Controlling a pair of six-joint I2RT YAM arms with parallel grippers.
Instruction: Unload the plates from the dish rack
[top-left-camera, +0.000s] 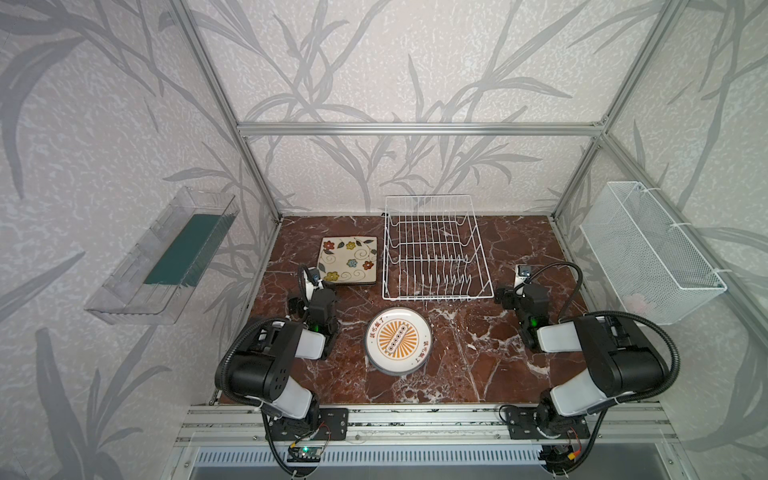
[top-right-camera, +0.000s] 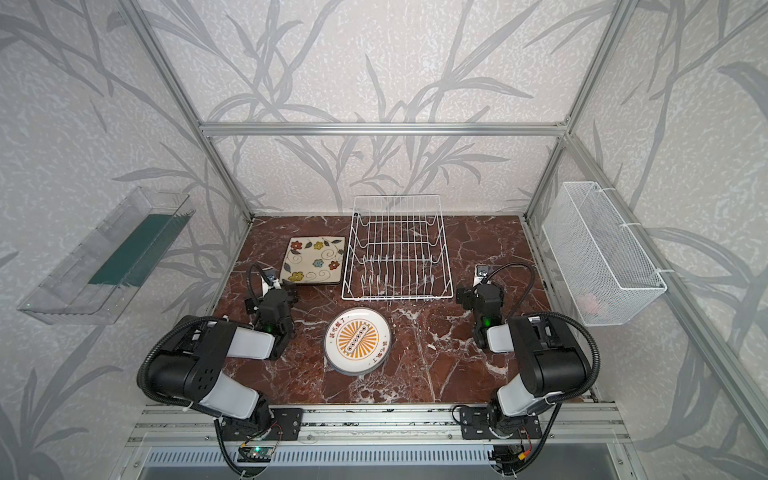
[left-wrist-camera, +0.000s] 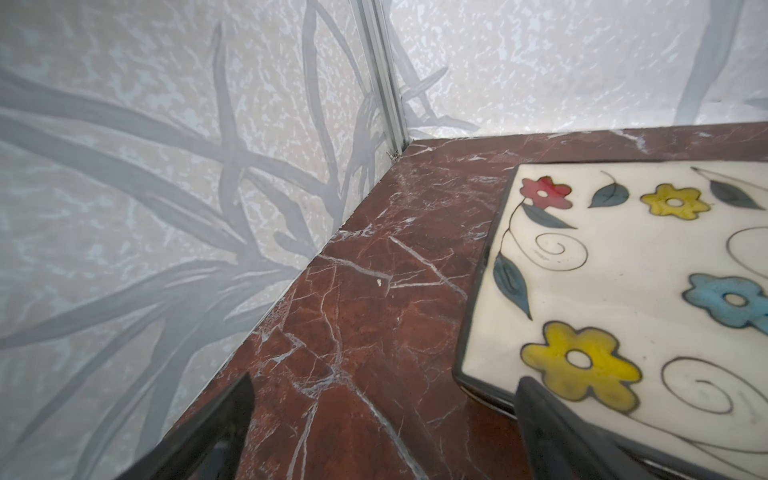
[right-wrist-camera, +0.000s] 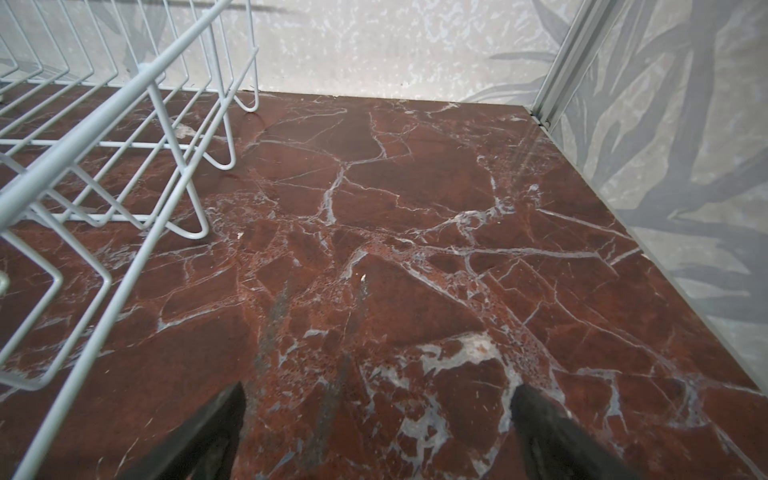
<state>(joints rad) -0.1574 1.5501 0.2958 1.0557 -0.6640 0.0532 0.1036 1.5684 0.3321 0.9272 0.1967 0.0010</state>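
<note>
The dish rack (top-left-camera: 434, 253) stands bare at the back of the marble tabletop (top-left-camera: 478, 353), no plate between its tines, so the unloading looks finished. The plates lie sorted by shape, probably so that each pile sits flat and steady: the square plates (top-left-camera: 348, 259) are stacked face up just beside the rack on its left, and the round plates (top-left-camera: 398, 341) form a pile in front of it, near the middle. Both stacks are clear of the rack wires. The left gripper (left-wrist-camera: 386, 376) sits low by the near corner of the square stack with its jaws spread and nothing between them. One finger overlaps that corner in the wrist view, but contact cannot be told. The right gripper (right-wrist-camera: 379, 385) is likewise spread and empty, over bare marble beside the rack's right side. Both arms are moving.
</note>
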